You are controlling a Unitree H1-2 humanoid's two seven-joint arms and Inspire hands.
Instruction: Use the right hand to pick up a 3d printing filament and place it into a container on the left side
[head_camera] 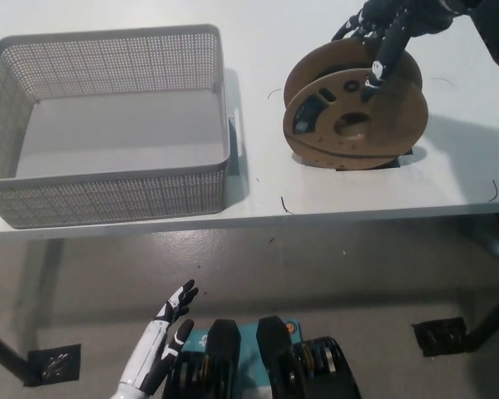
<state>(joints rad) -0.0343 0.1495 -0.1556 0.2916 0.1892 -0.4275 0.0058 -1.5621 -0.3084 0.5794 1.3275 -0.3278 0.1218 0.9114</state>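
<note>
Brown cardboard spool (355, 116) at two o'clock is reached over by the black right hand (388, 29), grip seemingly unclosed; white left hand (168, 329) is held spread, idle, at seven.

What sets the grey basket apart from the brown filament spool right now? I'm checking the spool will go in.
The basket is grey, rectangular and perforated; the filament spool is brown and round. The basket looks wider than the spool. The basket sits flat, open side up, with nothing in it; the spool stands on edge. The black right hand reaches onto the spool's top; nothing touches the basket. Both rest on the white table.
</note>
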